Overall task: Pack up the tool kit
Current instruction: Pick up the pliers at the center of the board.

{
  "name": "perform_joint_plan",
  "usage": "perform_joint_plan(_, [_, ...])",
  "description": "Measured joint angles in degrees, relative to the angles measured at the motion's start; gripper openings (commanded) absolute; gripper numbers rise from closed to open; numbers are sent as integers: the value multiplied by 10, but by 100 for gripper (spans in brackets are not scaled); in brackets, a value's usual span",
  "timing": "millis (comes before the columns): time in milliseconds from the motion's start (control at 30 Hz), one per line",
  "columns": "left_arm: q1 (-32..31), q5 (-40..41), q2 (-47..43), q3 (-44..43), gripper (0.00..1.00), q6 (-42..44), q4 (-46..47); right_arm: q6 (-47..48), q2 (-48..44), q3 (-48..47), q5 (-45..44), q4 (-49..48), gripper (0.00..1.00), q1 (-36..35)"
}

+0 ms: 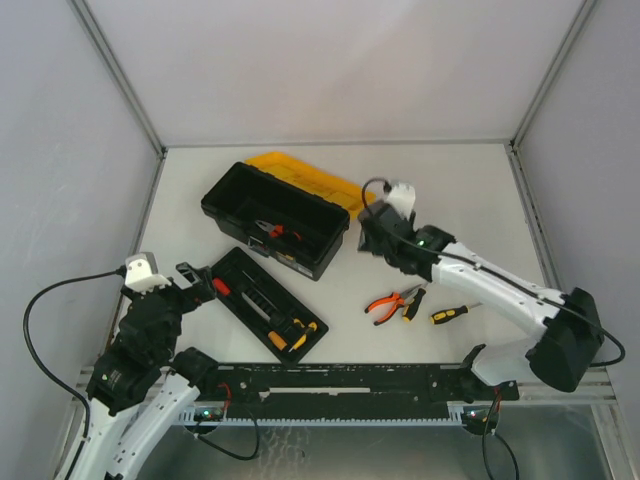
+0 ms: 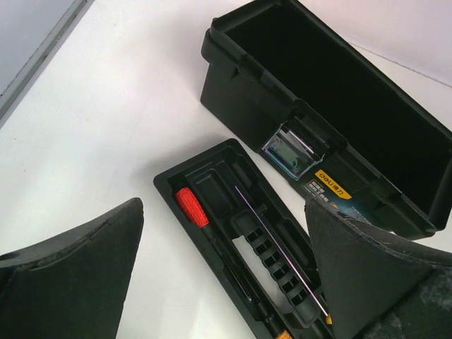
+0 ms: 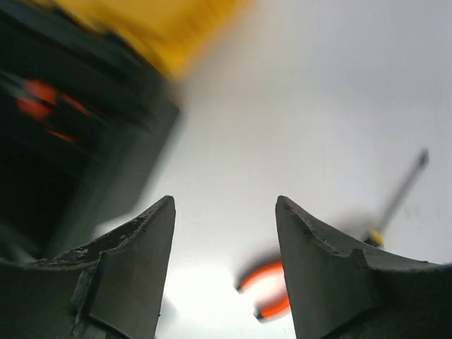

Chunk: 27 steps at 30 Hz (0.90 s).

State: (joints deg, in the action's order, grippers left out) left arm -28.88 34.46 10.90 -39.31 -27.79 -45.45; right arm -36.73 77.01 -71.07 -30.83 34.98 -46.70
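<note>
Boxy black plastic toolbox [image 1: 275, 222], glossy yellow lid [image 1: 305, 178] flipped back, ridged moulded tray [image 1: 265, 303] on smooth white desk [image 1: 450, 200], left tool [image 2: 222, 206] spread wide, right tool [image 3: 224, 205] parted, empty

Motion-blurred toolbox [image 3: 120, 148], pliers [image 3: 268, 291], screwdriver [image 3: 402, 191]

White tabletop [image 1: 470, 190] — grey panel walls [image 1: 330, 60] on three sides, metal corner struts [image 1: 118, 75].
</note>
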Motion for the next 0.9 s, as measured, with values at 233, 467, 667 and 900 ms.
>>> perform_joint_plan(233, [1,-2,0,0,100,0,0,-205,9,196,27,77,56,-37])
perform_joint_plan(467, [2,-3,0,0,100,0,0,-363,21,205,31,98,51,-93])
perform_joint_plan(667, [2,-3,0,0,100,0,0,-459,59,207,28,122,48,-131])
perform_joint_plan(900, [2,-3,0,0,100,0,0,-537,64,208,12,167,48,-141])
